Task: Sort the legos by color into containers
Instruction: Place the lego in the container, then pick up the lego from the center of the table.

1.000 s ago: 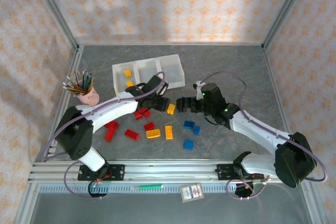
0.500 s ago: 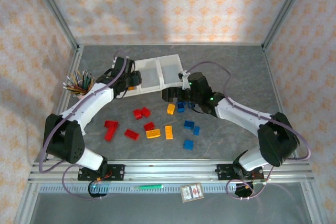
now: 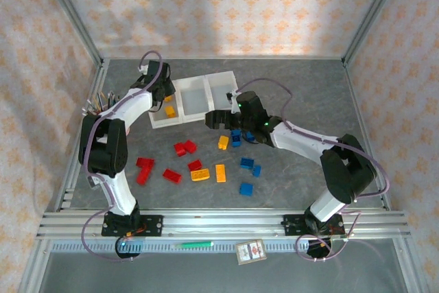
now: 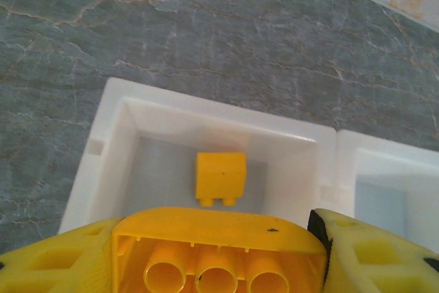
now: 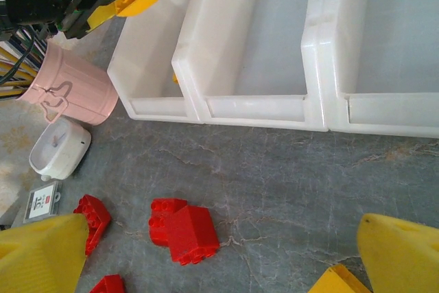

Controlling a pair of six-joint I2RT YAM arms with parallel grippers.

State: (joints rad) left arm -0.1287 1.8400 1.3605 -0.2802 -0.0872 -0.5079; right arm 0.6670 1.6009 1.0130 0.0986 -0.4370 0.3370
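My left gripper hangs over the left bin of the containers, shut on a long yellow brick, underside toward the camera. Below it, a small yellow brick lies on that bin's floor. My right gripper stands open just in front of the bins, low over the table. Between its fingers lies bare table, with two touching red bricks a little ahead. Loose legos are scattered on the table: red, yellow-orange and blue.
A pink pencil cup stands left of the bins, close to the left arm. A small white round object lies on the table beside it. The middle and right bins look empty. Walls enclose the table.
The left arm has swung from the table's middle out to the left bin, carrying the yellow brick. The right gripper has moved left and farther toward the bins' front.
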